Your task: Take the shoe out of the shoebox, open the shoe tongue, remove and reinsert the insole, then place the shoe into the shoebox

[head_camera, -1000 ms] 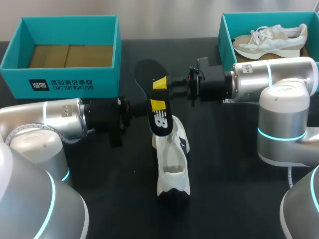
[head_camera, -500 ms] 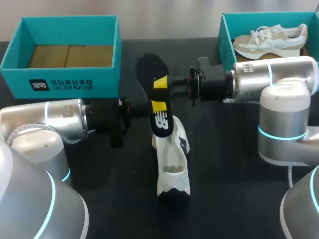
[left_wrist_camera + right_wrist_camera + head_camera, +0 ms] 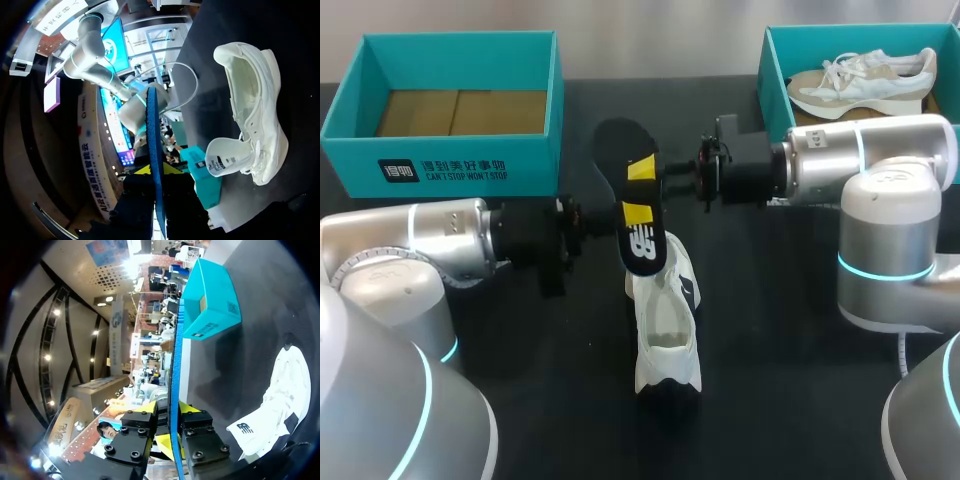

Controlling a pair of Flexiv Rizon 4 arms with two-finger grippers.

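Over the last second the insole (image 3: 632,192) hardly shifted. Its broad far end rose slightly and sank back, while the left claw (image 3: 633,213) and right claw (image 3: 645,168) stayed closed on it from opposite sides. That suggested removal was finished and reinsertion not yet begun. The insole hung above the bench (image 3: 770,350), its long axis running near to far. Its logo end was just over the white shoe (image 3: 665,330), and its broad end pointed away.
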